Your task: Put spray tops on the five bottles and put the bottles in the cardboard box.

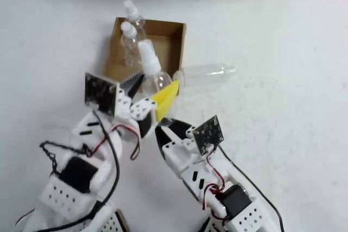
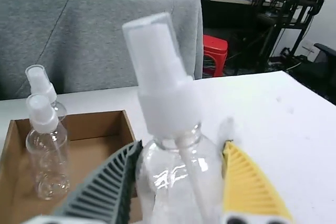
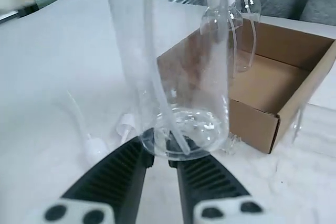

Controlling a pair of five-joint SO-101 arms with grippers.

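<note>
A clear bottle (image 1: pixel 155 80) with a white spray top (image 2: pixel 160 77) stands upright just in front of the cardboard box (image 1: pixel 166 36). My left gripper (image 2: pixel 178 182) is shut on its body between a grey and a yellow finger (image 1: pixel 165 99). My right gripper (image 3: pixel 169 157) sits low at the bottle's base (image 3: pixel 184 124), its black fingers (image 3: pixel 118 174) close together with nothing between them. Two capped bottles (image 1: pixel 130 32) stand in the box's far corner. Another bottle (image 1: pixel 206 73) without a top lies on the table right of the box.
Two loose spray tops (image 3: pixel 94 145) with thin tubes lie on the white table beside the held bottle. The box (image 3: pixel 262 119) has free floor on its near side. Both arms (image 1: pixel 81 161) crowd the table's front middle. A grey sofa (image 2: pixel 79 35) stands behind the table.
</note>
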